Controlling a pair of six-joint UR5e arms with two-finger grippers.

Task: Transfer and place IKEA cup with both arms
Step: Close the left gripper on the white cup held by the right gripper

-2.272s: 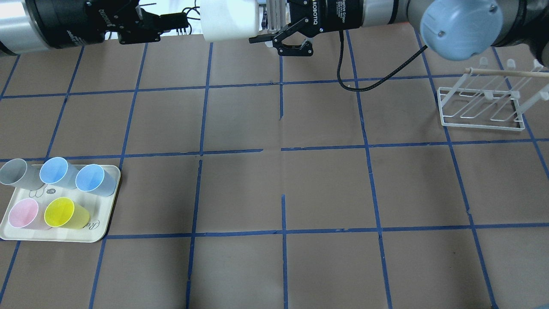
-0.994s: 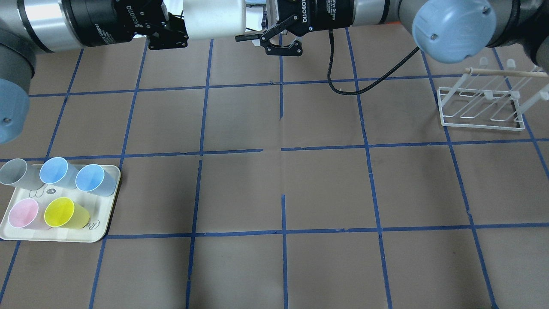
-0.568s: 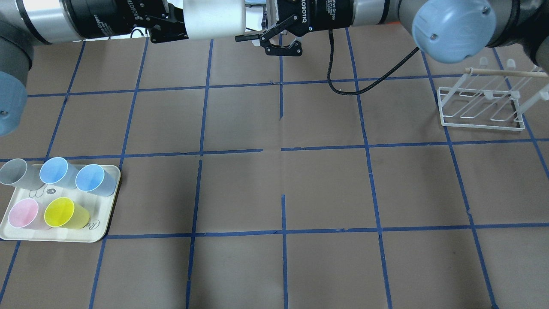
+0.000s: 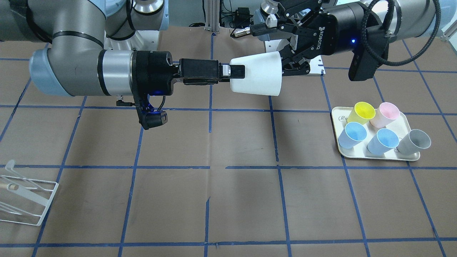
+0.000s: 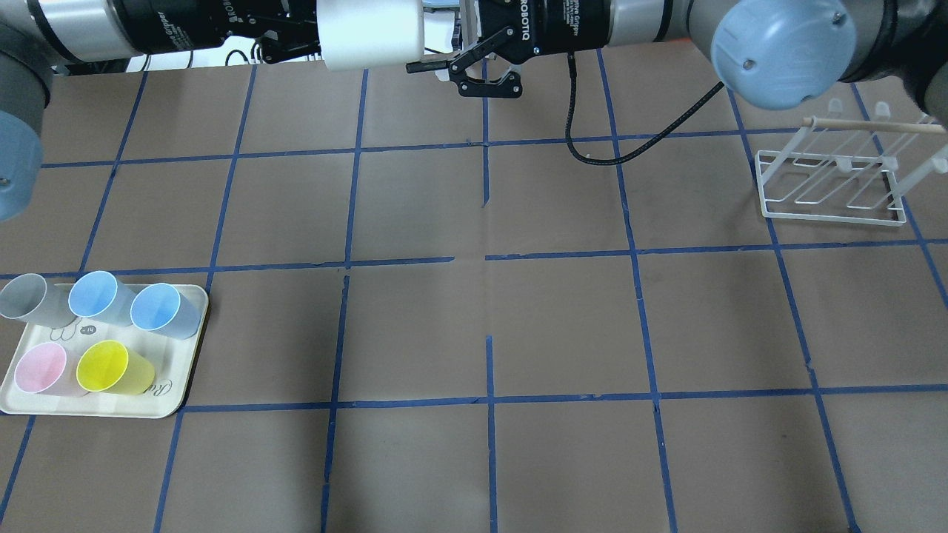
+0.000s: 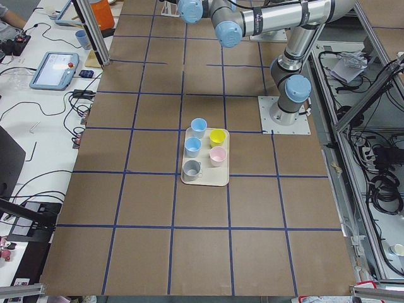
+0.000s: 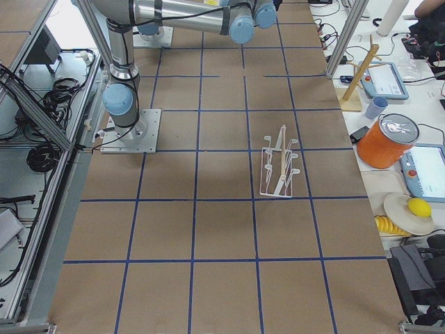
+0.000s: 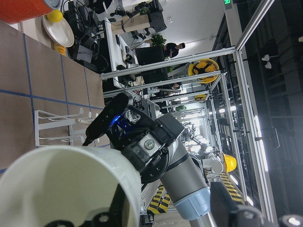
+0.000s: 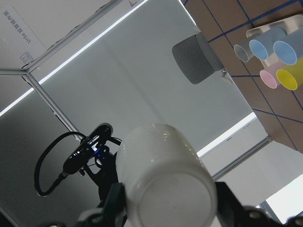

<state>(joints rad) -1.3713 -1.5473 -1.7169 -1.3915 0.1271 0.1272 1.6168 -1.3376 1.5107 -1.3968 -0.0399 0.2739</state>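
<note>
Right arm (image 4: 71, 67) and left arm (image 4: 410, 14) stretched level, wrists facing each other above 12 o'clock edge of surface (image 5: 563, 326), overhead view. Right hand (image 4: 237, 72) pinching narrow base of IKEA cup (image 4: 259, 73). Cup airborne, lying sideways, mouth toward left hand (image 4: 282, 44), whose fingers spread wide at rim. Cup smooth matte white plastic, tapered. Arms silver tubes, pale-blue caps.

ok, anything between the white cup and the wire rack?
Nothing visible. The white cup is held up in the right gripper; only bare table toward the wire rack. The open left gripper and the tray sit on the other side.
</note>
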